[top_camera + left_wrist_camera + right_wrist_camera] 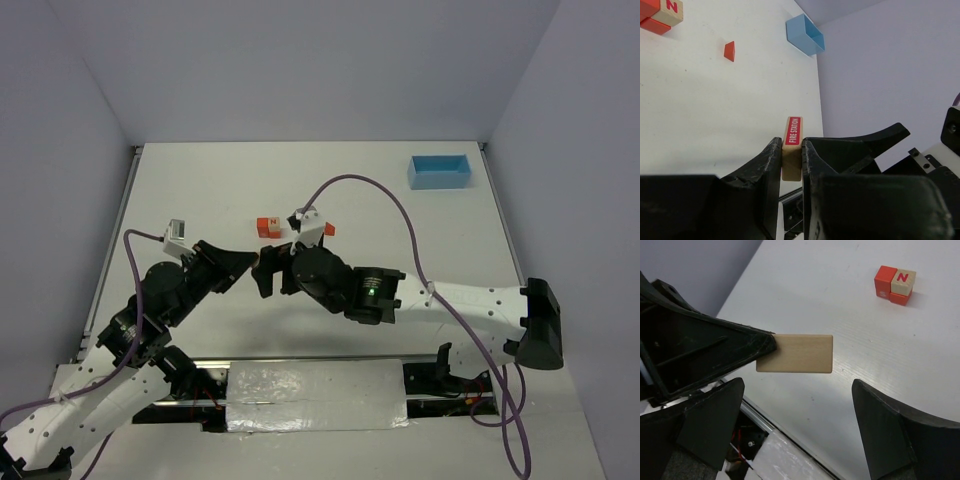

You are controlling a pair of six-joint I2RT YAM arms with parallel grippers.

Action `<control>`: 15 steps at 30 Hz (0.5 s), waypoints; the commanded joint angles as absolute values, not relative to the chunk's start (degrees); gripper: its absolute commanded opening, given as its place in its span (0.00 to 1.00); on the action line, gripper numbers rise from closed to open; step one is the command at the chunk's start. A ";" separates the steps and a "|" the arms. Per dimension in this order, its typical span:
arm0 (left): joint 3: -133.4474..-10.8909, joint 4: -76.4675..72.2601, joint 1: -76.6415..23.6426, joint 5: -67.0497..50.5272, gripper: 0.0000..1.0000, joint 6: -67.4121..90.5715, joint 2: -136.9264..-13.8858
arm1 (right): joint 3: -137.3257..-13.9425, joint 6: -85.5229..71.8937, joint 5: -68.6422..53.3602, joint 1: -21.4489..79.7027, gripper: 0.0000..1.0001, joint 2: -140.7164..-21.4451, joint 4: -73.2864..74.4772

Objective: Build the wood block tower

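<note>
A flat tan wooden block [792, 131] with a red "FIRE STATION" label on its edge is held above the table, with my left gripper [790, 145] shut on it. In the right wrist view the same block [795, 353] sticks out from the left gripper's fingers [715, 350]. My right gripper [796, 390] stands open just below it, its fingers wide apart and touching nothing. The wood block tower [268, 226] is a small cluster of red-orange cubes and a tan cube marked N [903, 280] on the table beyond both grippers. A red triangular block [729, 51] lies alone.
A light blue tray [440, 171] stands at the far right of the table, seen also in the left wrist view as the blue tray [805, 34]. A purple cable [390, 205] arcs over the right arm. The table's near edge [790, 432] runs under the right gripper.
</note>
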State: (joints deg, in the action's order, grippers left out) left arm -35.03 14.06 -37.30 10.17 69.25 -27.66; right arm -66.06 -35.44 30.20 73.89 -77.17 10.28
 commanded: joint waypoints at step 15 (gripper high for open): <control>-35.59 11.07 -37.53 6.68 0.00 71.10 -26.98 | -66.27 -29.44 29.54 72.16 0.78 -77.87 3.88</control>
State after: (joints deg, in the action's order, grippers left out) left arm -35.03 14.06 -37.32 7.97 70.78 -27.51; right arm -66.04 -30.17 29.39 72.95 -78.28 8.40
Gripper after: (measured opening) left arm 0.284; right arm 0.784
